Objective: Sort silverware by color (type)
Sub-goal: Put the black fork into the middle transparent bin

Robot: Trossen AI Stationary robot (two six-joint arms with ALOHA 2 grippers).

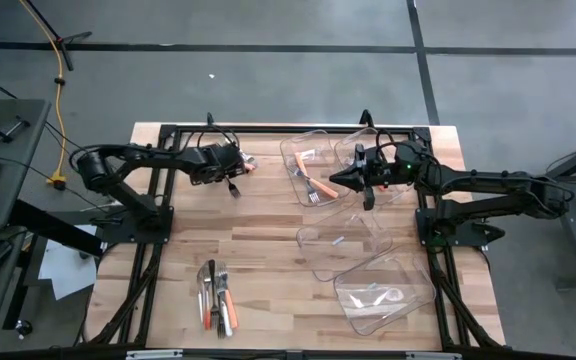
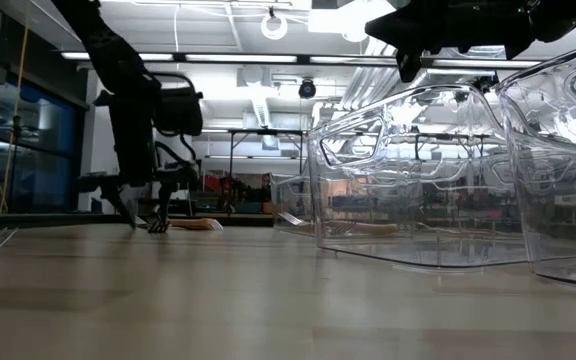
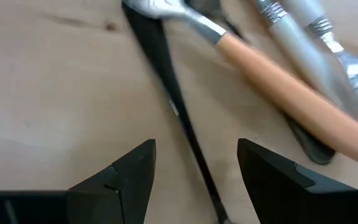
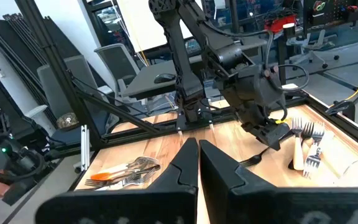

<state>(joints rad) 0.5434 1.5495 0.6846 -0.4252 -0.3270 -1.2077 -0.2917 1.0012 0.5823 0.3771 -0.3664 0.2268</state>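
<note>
Silverware: one heap of orange-, white- and dark-handled pieces (image 1: 217,296) at the table's near edge; a smaller cluster (image 1: 240,165) at the far left
Dark slim metal utensil (image 3: 179,115): flat on the wooden table (image 1: 258,235), between the left fingers
Left gripper (image 3: 194,165): part open, low over it
Right gripper (image 1: 370,195): pinched closed, empty, above the clear plastic bins (image 1: 313,160)
Orange-handled fork (image 1: 320,187): inside a far bin

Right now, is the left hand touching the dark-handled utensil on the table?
Apart. The left wrist view shows the left hand open, its fingers on either side of the dark-handled utensil, with bare wood visible between each finger and the handle.
</note>
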